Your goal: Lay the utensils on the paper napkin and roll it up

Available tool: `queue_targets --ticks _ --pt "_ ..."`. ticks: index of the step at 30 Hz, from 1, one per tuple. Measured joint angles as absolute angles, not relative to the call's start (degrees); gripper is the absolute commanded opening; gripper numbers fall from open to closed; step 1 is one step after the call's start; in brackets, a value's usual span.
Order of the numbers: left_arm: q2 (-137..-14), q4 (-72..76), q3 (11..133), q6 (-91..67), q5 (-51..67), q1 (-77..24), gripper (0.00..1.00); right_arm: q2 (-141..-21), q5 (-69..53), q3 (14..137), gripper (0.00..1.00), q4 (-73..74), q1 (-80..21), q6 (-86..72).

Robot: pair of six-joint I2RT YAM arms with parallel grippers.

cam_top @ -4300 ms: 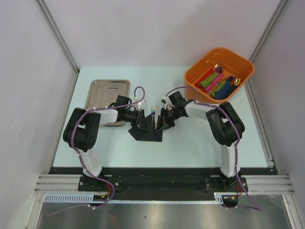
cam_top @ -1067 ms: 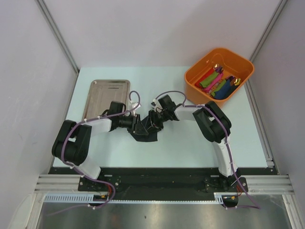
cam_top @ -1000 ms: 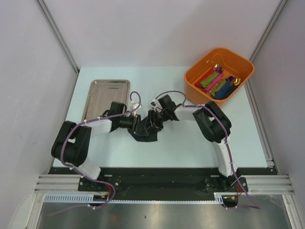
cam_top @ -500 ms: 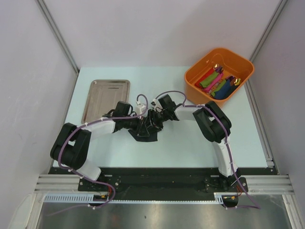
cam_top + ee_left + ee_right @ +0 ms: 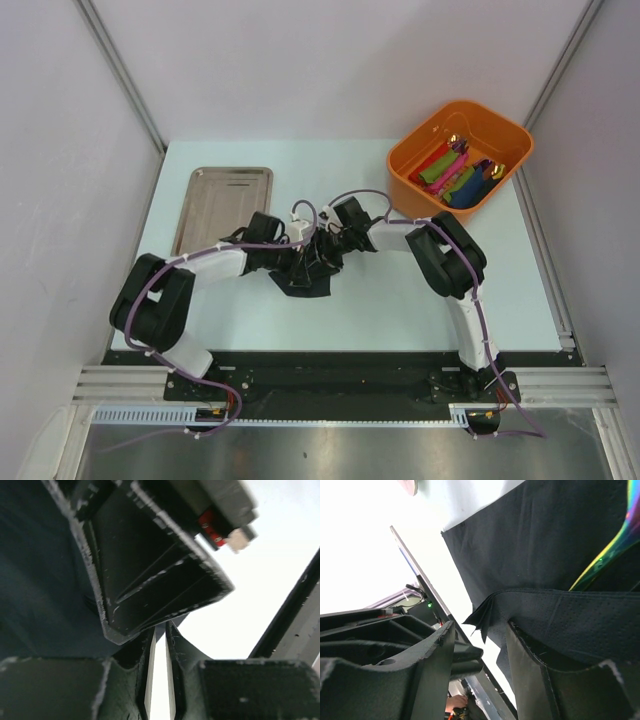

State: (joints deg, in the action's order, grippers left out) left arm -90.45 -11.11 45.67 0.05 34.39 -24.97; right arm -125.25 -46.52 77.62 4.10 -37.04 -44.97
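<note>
Jaws of the left pincer (image 5: 159, 632) have drawn almost together since a second ago, leaving only a slit of light; whether paper is caught there I cannot tell. The right pincer (image 5: 480, 630) stands open, a folded corner of the paper napkin (image 5: 545, 535) poking into its gap. One of the utensils (image 5: 606, 554) glints against the black sheet just above that fold. The napkin lies mid-desk (image 5: 400, 300), more bunched than four seconds ago, and the fork tines no longer show. The steel tray (image 5: 225, 190) and the orange bin (image 5: 410, 165) sit well apart.
</note>
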Motion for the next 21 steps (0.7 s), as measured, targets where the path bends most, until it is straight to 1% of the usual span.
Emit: queue_targets --ticks 5,8,11,14,19,21 --pt "-92.20 -12.73 45.91 0.56 32.49 -24.99 0.14 -125.25 -46.35 77.62 0.51 3.97 -36.93 -45.04" --pt "-93.54 -14.11 46.22 0.60 31.20 -24.99 0.10 -125.25 -46.22 77.62 0.51 3.97 -36.91 -45.06" --pt "-94.28 -14.55 46.41 0.64 30.09 -24.97 0.07 -125.14 -46.17 77.65 0.50 3.99 -36.77 -45.01" --pt "-94.41 -14.59 46.63 0.62 29.67 -24.95 0.04 -124.77 -46.02 77.65 0.47 4.49 -36.60 -44.99" --pt "-94.48 -14.20 46.96 0.58 28.84 -24.97 0.02 -122.83 -46.06 77.84 0.35 6.48 -35.38 -44.31" --pt "-94.70 -14.15 47.29 0.56 28.64 -24.95 0.02 -121.89 -46.00 78.37 0.28 7.27 -34.48 -43.79"
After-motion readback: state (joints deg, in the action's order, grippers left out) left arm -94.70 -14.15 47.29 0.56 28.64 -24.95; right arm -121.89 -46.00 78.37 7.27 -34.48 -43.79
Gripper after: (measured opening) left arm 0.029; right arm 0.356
